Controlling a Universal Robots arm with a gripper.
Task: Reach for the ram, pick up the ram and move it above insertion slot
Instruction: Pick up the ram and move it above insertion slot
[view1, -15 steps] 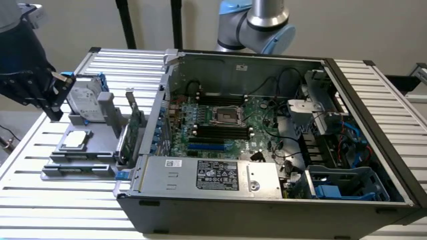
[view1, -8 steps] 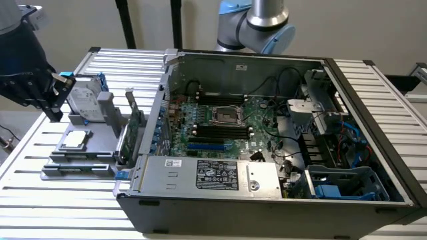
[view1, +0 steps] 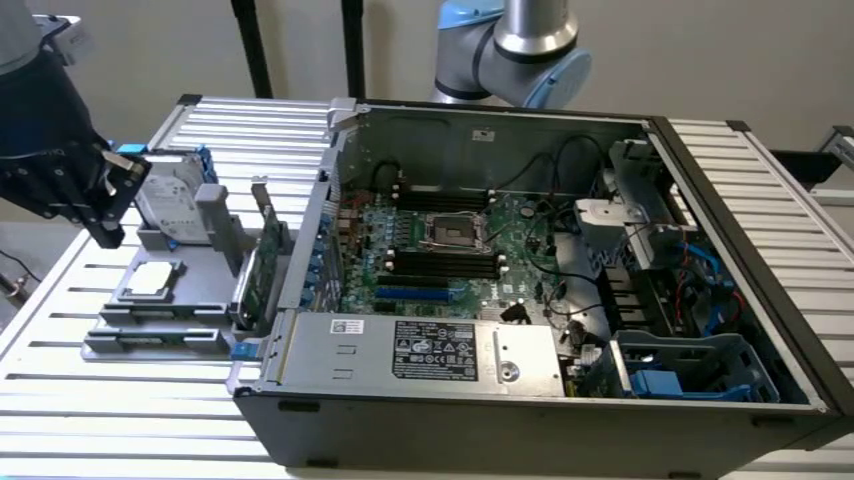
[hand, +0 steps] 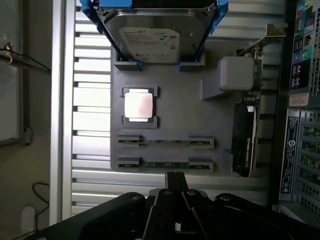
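Two thin green sticks stand on edge in parallel grey holders: the ram, which lies closest to the fingertips in the wrist view, and a second stick just beside it. Both sit in a grey fixture tray, outside the computer. The gripper hangs above that tray with its black fingers pressed together and nothing between them, clear of the ram. Beyond the sticks the tray carries a square silver processor, a hard drive in a blue frame, and a taller expansion card upright along the edge nearest the case. The drive's white label bears lines of print too fine to read. In the exterior view the open computer case lies on a slatted metal table; the insertion slot is one of several parallel black sockets beside the processor socket, with a blue socket near them. The power supply label is black with white marks, not legible.
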